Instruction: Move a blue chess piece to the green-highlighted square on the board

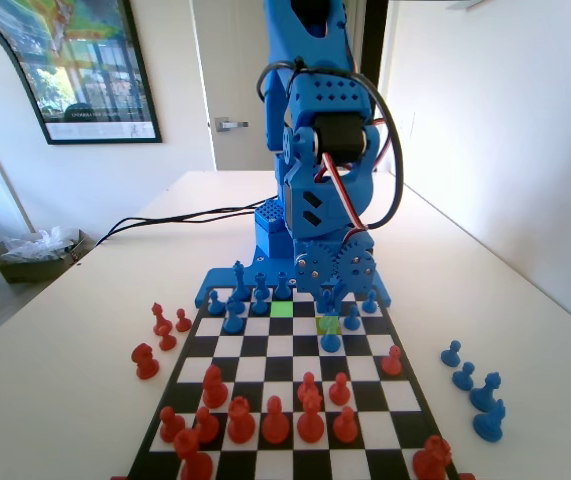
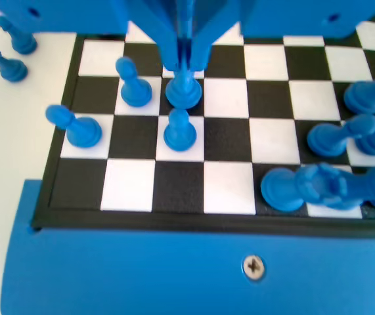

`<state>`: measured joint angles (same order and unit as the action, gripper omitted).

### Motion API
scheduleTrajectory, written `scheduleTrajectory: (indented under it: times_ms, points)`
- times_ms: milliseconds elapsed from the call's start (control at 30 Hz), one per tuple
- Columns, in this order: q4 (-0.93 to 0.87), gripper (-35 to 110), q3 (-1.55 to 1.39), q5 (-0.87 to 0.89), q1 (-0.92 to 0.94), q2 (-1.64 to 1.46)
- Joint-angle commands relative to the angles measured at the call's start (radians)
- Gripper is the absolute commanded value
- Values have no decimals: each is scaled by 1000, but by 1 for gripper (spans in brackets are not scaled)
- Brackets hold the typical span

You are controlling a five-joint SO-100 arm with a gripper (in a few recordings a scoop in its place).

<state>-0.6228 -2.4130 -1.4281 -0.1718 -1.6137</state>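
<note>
Blue chess piece [image 2: 183,92], a pawn, stands upright on the board [image 2: 154,190] with the claw [image 2: 184,62] clenched around its head, jaws drawn tight together. In fixed view the claw [image 1: 331,300] is low over the yellow-green tinted square [image 1: 329,324]; green-highlighted square [image 1: 282,309] lies two squares to its left, bare. In wrist view a second blue pawn [image 2: 179,131] stands just in front of the held one. Four captured blue pieces [image 1: 473,388] sit on the worktop [image 1: 525,330], right of board.
</note>
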Motion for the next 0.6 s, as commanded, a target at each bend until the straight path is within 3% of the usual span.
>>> scheduleTrajectory:
  times_ms: [0,567]
  points:
    - [-3,1,44,-11,-17,-23]
    - [-250,1,92,-101,78,-163]
